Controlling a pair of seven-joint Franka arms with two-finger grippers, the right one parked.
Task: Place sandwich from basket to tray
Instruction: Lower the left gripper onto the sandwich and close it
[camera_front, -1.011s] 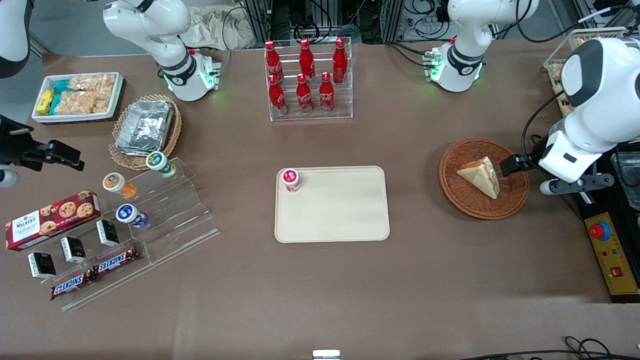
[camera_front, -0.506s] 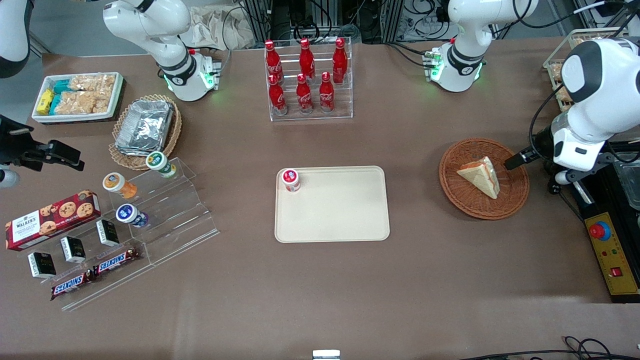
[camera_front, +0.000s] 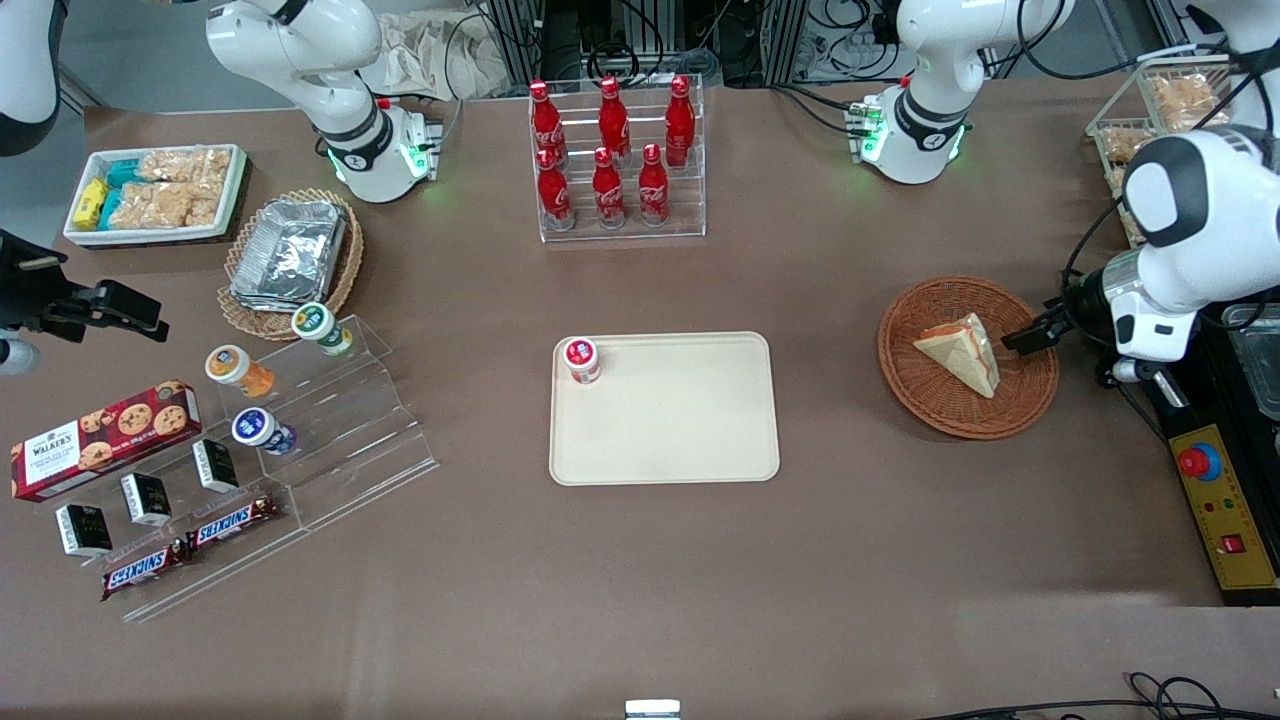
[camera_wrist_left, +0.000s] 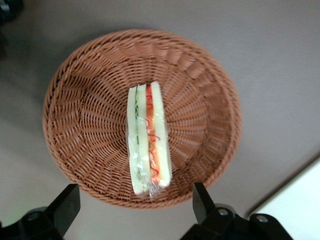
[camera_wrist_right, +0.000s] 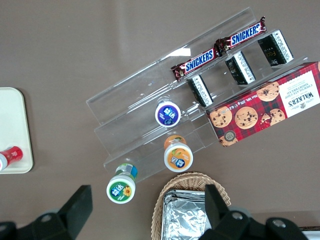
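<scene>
The cream tray lies mid-table. Toward the working arm's end, the sandwich lies in the reddish-brown basket. The gripper hovers over the basket's rim, fingers apart, empty.

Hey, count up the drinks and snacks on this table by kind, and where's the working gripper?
Cola bottles: 6
Lidded cups: 4
Snickers bars: 2
Black packets: 3
Cookie box: 1
Sandwich: 1
Total: 17
Gripper, open, hovers over the basket rim.
</scene>
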